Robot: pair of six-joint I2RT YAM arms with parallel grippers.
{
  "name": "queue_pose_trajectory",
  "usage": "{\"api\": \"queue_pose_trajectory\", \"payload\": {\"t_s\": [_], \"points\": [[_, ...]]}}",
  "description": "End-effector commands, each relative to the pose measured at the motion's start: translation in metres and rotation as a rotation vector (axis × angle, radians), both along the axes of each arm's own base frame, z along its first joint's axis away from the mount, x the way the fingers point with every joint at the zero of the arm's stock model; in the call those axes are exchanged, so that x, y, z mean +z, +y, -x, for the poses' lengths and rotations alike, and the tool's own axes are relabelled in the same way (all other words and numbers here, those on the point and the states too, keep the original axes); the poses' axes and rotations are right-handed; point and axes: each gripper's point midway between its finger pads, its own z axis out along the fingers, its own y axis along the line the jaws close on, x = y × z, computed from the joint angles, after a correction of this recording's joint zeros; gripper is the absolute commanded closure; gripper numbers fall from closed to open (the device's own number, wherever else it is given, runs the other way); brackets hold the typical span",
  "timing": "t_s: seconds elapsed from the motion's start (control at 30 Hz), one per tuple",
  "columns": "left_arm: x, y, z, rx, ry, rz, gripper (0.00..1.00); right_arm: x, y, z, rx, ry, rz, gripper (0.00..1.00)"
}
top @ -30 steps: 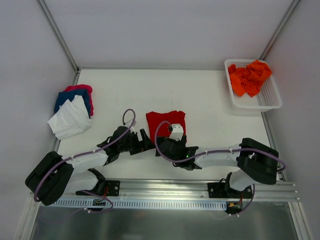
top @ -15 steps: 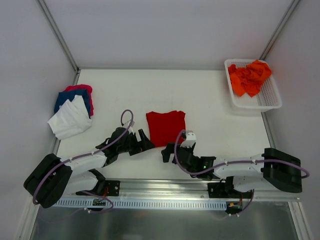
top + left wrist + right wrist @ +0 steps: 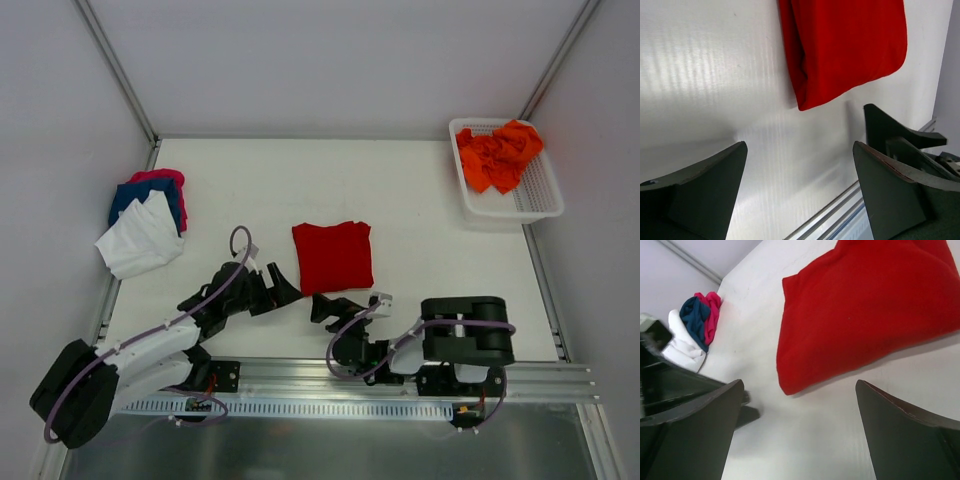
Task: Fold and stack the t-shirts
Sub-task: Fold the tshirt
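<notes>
A deep red t-shirt (image 3: 332, 256) lies folded flat in the middle of the table; it also shows in the left wrist view (image 3: 840, 45) and the right wrist view (image 3: 870, 310). My left gripper (image 3: 285, 285) (image 3: 800, 150) is open and empty just left of the shirt's near left corner. My right gripper (image 3: 333, 306) (image 3: 800, 385) is open and empty just in front of the shirt's near edge, not touching it. A pile of white (image 3: 140, 240), blue (image 3: 140, 196) and pink (image 3: 160, 178) t-shirts lies at the left. Orange t-shirts (image 3: 498, 153) lie crumpled in the basket.
The white mesh basket (image 3: 535, 200) stands at the far right corner. The metal rail (image 3: 340, 385) runs along the near edge. White walls close in the left, back and right sides. The two grippers are close together near the shirt's near left corner.
My right gripper has risen slightly and turned, staying just in front of the red t-shirt. My left arm has pulled back slightly. The red t-shirt stays folded.
</notes>
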Motion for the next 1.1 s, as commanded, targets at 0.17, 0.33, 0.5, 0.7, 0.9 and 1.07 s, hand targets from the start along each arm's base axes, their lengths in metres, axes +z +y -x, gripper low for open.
{"api": "queue_pose_trajectory", "payload": {"t_s": [0.17, 0.33, 0.5, 0.7, 0.9, 1.07], "points": [[0.003, 0.036, 0.006, 0.088, -0.098, -0.072, 0.09, 0.034, 0.002, -0.007, -0.155, -0.052, -0.326, 0.01], [-0.009, 0.032, 0.01, 0.048, -0.016, -0.122, 0.11, 0.039, -0.006, -0.013, -0.204, -0.061, -0.337, 0.0], [-0.006, 0.03, 0.006, 0.051, -0.026, -0.119, 0.11, 0.036, -0.032, -0.024, -0.264, -0.062, -0.381, 0.01], [-0.005, 0.031, 0.003, 0.063, -0.033, -0.125, 0.1, 0.037, -0.048, -0.025, -0.288, -0.053, -0.473, 0.01], [-0.005, 0.028, 0.003, 0.056, -0.015, -0.129, 0.11, 0.03, -0.04, -0.036, -0.283, -0.033, -0.546, 0.01], [-0.004, 0.03, 0.001, 0.07, -0.02, -0.128, 0.11, 0.03, -0.03, -0.043, -0.266, -0.025, -0.543, 0.01]]}}
